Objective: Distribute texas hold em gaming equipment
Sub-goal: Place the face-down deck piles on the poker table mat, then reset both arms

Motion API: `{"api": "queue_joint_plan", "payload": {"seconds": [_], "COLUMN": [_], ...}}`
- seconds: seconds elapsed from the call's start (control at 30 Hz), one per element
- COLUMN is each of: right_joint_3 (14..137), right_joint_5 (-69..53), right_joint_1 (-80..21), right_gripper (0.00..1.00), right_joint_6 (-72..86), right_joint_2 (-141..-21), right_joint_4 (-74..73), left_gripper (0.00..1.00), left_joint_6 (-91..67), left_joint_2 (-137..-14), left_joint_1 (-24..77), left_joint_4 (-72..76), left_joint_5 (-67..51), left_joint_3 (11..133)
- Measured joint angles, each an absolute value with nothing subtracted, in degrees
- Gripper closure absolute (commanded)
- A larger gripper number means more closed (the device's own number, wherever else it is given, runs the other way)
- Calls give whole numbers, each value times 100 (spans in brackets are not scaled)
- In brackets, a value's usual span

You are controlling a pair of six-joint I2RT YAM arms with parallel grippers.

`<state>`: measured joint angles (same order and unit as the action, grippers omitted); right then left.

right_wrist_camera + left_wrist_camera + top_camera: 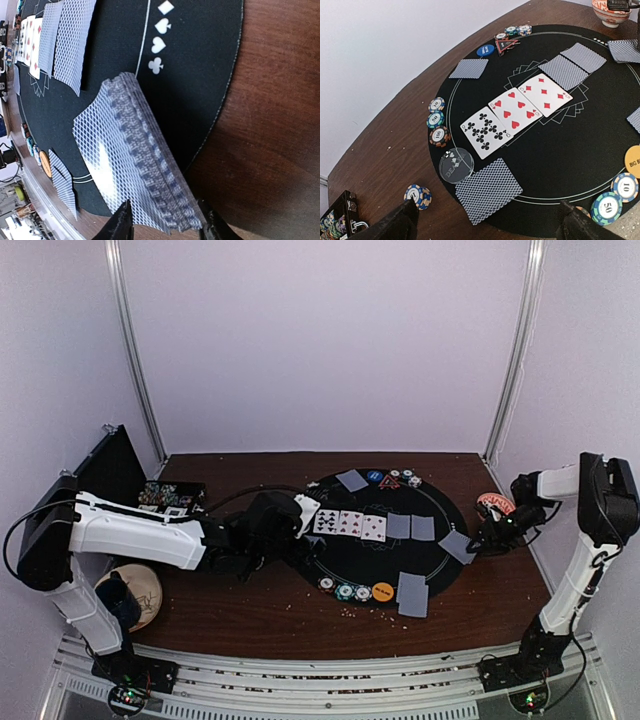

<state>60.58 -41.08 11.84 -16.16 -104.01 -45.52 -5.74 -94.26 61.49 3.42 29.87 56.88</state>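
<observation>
Looking from above, the right gripper [483, 540] hides its jaws against the deck [457, 545] at the mat's [360, 560] right edge. Left wrist: left gripper [487, 212] gapes wide near three face-up cards [515, 111]. Right wrist: fingers [120, 225] flank the deck; grip unclear.

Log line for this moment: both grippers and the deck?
left gripper: open, empty | right gripper: flanks card deck, grip unclear | card deck: at right edge of mat

Open: bare surface [260, 612] near the front edge. Centre of mat [365, 562] blocked by a card row [350, 523]; chips [345, 590] line its near rim. Right side crowded by patterned bowl [495, 503] near the card stack [457, 545]; far left taken by chip case [172, 498]
</observation>
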Motion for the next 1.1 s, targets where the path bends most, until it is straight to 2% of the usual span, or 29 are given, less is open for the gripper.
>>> {"api": "queue_joint_plan", "payload": {"seconds": [0.37, 0.4, 0.47, 0.77, 1.1], "right_joint_3": [6049, 6051, 6073, 6132, 5048], "right_joint_5": [-3472, -3428, -3343, -3221, -2296], "right_joint_1": [1160, 1160, 1160, 1160, 1160], "right_gripper": [30, 25, 1, 0, 0], "right_joint_6": [-1369, -1367, -1420, -1846, -1767], "right_joint_2": [-9695, -9612, -9417, -7924, -4338], "right_joint_4": [-4217, -4217, -4265, -4547, -3527], "left_gripper": [2, 2, 2, 2, 2], "left_joint_6": [-578, -578, -582, -709, -1693], "left_joint_2": [-9426, -9426, -9426, -8886, -7124], "left_joint_1": [6149, 6149, 6149, 6149, 6149], "left_joint_4": [342, 342, 342, 272, -366], "left_joint_5": [3004, 3011, 3044, 3367, 4335], "left_joint_3": [5688, 5688, 5686, 5540, 5085]}}
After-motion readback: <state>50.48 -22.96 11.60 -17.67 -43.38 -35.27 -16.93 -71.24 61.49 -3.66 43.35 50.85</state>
